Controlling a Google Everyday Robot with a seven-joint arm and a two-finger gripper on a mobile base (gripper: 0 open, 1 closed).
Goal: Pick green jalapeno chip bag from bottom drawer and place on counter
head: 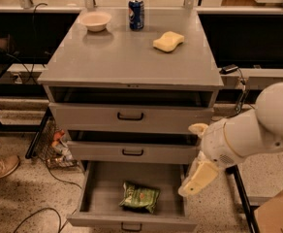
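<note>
The green jalapeno chip bag (140, 196) lies crinkled on the floor of the open bottom drawer (87, 194), near its middle front. My gripper (196, 179) hangs on the white arm at the right and points down. It is just above the drawer's right front corner, to the right of the bag and apart from it. It holds nothing that I can see. The grey counter (127, 57) is the cabinet top above.
On the counter stand a white bowl (95, 20), a blue can (136, 13) and a yellow sponge (168, 41). The two upper drawers (130, 116) are slightly open. A person's shoe (1, 168) and cables lie at the left, and a cardboard box (277, 212) at the lower right.
</note>
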